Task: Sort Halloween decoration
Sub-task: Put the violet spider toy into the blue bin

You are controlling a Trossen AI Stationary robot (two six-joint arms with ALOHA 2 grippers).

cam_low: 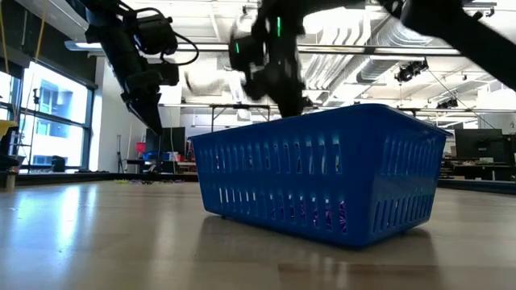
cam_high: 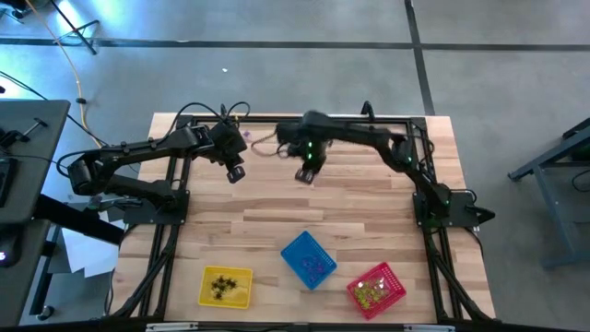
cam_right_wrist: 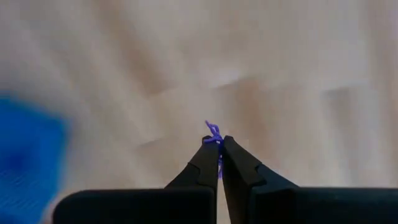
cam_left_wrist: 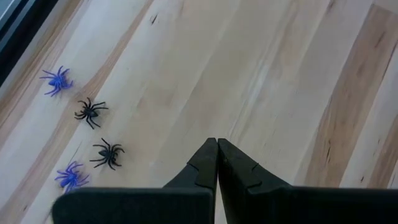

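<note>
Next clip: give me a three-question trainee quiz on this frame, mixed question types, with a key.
1. True or false: the right gripper is shut on a purple spider.
2. Multiple choice: the basket nearest the table's middle is A) the yellow basket B) the blue basket C) the red basket.
3. Fill in: in the left wrist view, beyond the shut, empty left gripper, lie two black spiders and ___ purple ones.

Key: 1 true; 2 B; 3 two.

yellow basket [cam_high: 226, 287], blue basket [cam_high: 307, 259], red basket [cam_high: 376, 287]
</note>
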